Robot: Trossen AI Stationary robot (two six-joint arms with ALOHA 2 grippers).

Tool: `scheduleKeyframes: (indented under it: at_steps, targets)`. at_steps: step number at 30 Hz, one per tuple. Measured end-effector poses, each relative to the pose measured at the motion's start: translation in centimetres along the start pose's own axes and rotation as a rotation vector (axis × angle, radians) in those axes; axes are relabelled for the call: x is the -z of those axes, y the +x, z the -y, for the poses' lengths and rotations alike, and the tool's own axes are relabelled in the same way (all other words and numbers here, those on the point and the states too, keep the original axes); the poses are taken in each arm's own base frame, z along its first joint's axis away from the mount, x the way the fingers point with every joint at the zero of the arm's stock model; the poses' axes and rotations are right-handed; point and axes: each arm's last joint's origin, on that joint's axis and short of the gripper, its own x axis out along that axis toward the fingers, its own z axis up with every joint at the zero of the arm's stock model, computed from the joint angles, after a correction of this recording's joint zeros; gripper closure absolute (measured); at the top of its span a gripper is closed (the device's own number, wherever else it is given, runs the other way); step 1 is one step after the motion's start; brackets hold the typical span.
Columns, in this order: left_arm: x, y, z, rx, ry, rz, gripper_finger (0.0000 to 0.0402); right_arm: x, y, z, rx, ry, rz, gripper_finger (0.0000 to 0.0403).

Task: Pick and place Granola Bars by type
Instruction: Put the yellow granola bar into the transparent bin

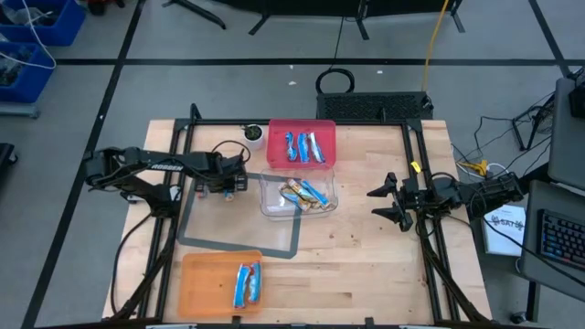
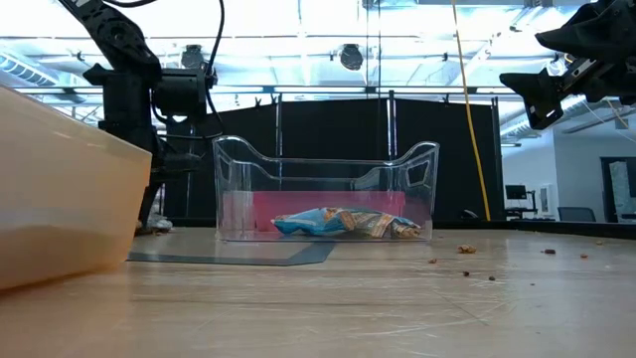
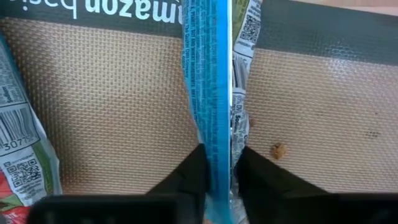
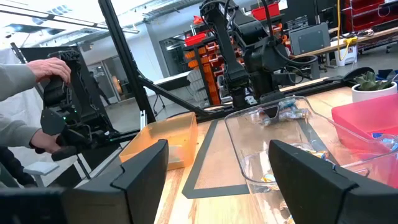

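Here, the left gripper (image 3: 219, 177) pinches a blue granola bar (image 3: 214, 93) above the mat (image 1: 206, 228), beside the clear bin (image 1: 274, 203); carry it level to the orange tray (image 1: 206, 274). The right gripper (image 1: 391, 200) waits, fingers spread.

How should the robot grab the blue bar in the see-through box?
Come from straight above, since the clear box's walls block the sides. Pinch the blue bar across its narrow middle with the fingers; it lies flat beside tan bars.
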Motion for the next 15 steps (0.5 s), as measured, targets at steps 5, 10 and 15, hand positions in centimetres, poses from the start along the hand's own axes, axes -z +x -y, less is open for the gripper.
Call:
scheduleKeyframes:
  at_steps: [5,10,15]
  targets:
    - [0.01,0.00,0.01,0.002,0.017,-0.004,0.0386,0.00,0.00,0.00,0.000,0.000,-0.001,0.0135]
    - [0.12,0.00,-0.01,0.009,0.029,-0.040,0.0381,0.00,0.00,0.00,0.000,0.000,0.000,0.0135]
    - [0.58,-0.96,0.49,0.055,0.061,-0.080,0.0392,0.03,0.00,0.01,0.000,0.000,-0.001,0.0135]
